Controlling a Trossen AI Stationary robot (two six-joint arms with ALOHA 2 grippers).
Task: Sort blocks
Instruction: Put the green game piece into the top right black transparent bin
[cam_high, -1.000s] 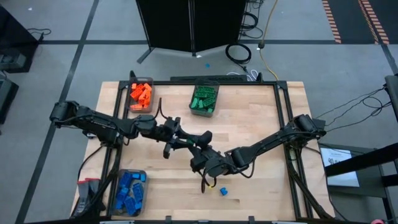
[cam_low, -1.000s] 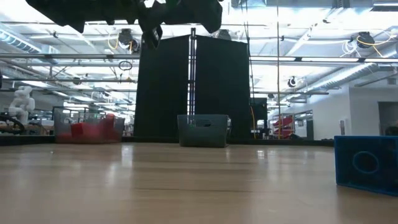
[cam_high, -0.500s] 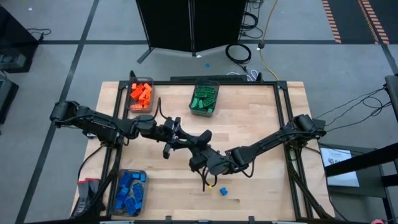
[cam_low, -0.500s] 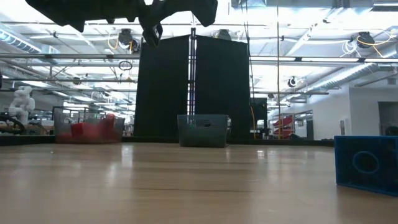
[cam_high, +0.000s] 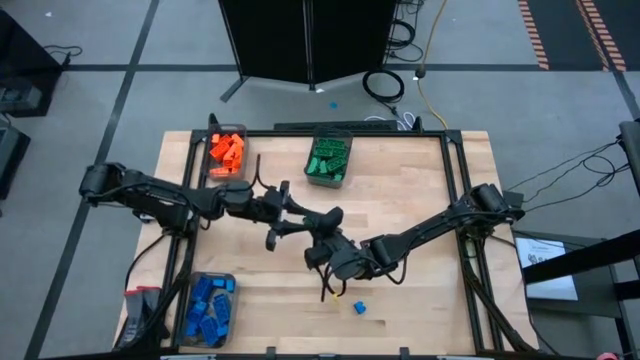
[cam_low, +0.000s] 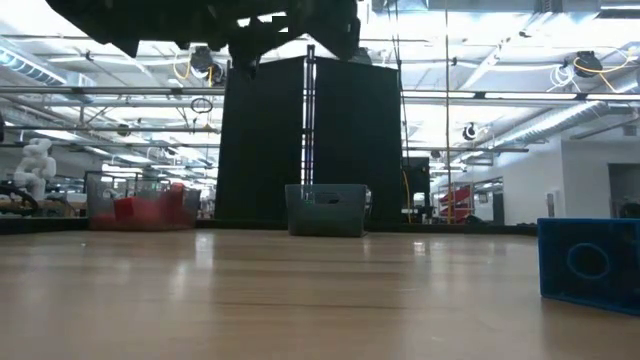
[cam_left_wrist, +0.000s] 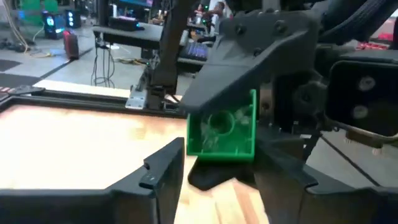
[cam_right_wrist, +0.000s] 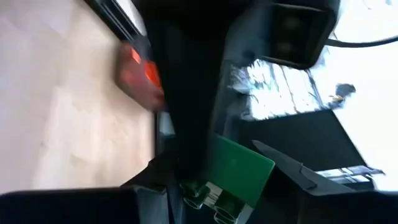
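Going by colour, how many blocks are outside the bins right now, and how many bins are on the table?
green block, held above the table: 1
blue block, loose on the table: 1
bins: 3
Total: 5

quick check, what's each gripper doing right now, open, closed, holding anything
Left gripper: open, its fingers either side of the green block, not gripping it.
Right gripper: shut on the green block, above mid-table.

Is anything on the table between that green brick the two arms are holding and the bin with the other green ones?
Nothing visible: bare table lies between the green brick, held mid-table, and the green bin.
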